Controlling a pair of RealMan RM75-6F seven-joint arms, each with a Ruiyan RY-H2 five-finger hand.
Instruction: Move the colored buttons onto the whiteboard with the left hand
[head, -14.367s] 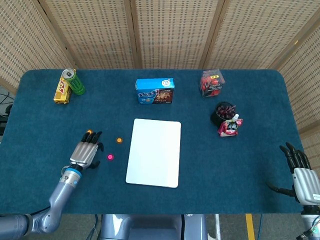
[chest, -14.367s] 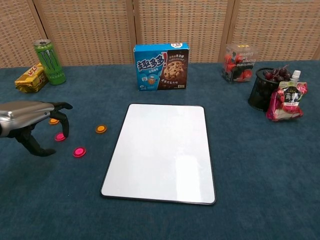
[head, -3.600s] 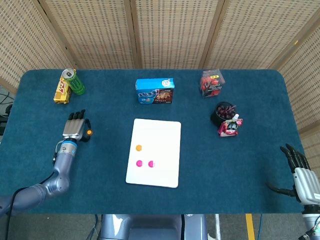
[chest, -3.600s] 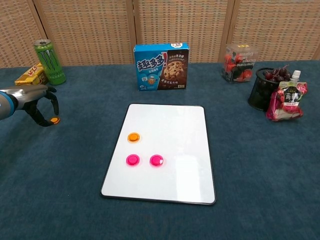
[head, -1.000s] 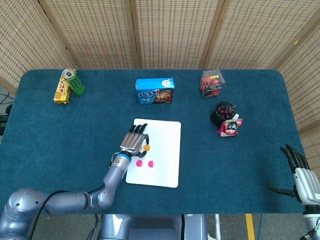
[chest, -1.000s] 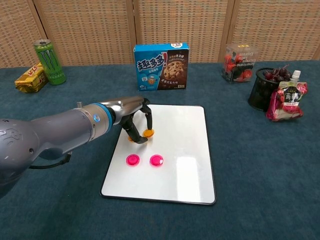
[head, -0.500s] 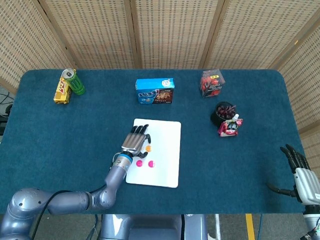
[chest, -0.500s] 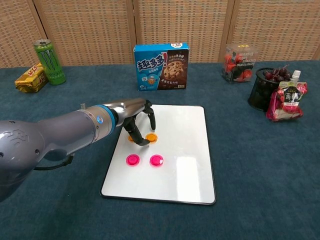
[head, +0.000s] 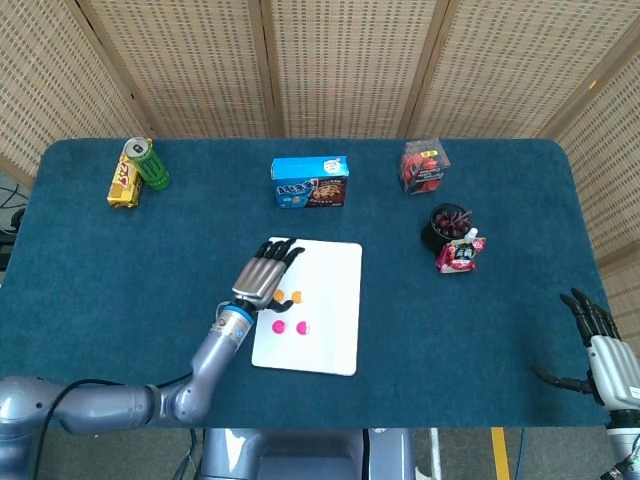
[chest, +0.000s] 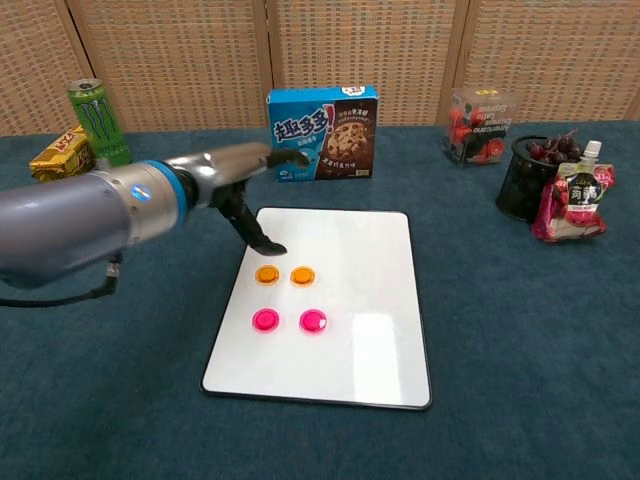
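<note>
My left robot hand (chest: 245, 175) hangs released, fingers spread, above the whiteboard (chest: 345, 350); I should lift clear without brushing the four buttons (chest: 302, 275) resting there.

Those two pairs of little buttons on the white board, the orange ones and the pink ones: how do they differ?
The orange buttons are orange and lie in the row farther from the robot, close under the lifted left hand; the pink buttons are magenta and lie in the nearer row, farther from that hand. The pink pair sits slightly wider apart than the orange pair. All four are small round discs lying flat on the whiteboard, untouched by the hand.
</note>
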